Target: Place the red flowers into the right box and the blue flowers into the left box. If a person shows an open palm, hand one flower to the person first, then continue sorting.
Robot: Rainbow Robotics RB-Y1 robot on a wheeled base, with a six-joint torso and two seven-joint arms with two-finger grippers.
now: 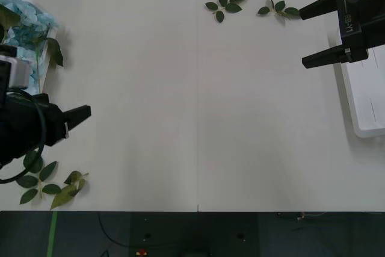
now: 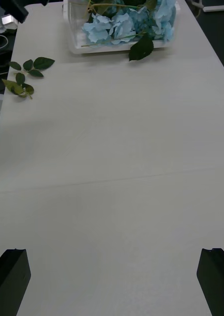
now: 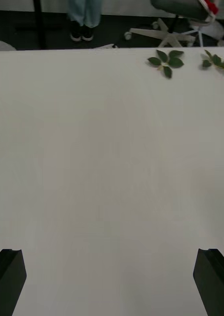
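- Flowers first: the fluffy pale sky-blue flower heads with dark green leaves (image 1: 23,23) all lie in the shallow white plastic left box (image 1: 47,75) at the upper left of the front view; in the right wrist view the same blue flowers (image 2: 126,23) fill that tray (image 2: 72,47) at the top of the frame.
- You have the black-fingered left gripper (image 1: 75,118) just below that box at the left edge of the front view, its fingers spread wide, holding nothing.
- Your black-fingered right gripper (image 1: 322,34) hangs at the upper right of the front view, fingers apart and empty, just beside the shallow white slotted right box (image 1: 367,97) at the right edge.
- The white table (image 1: 198,106) between the two boxes carries no flower, only small flowerless green leaf sprigs at the top centre (image 1: 225,5) and lower left (image 1: 51,183).
- Judge it this way: no red flower is visible to pick, so sorting looks finished; the left arm is the nearer one to the blue heap.
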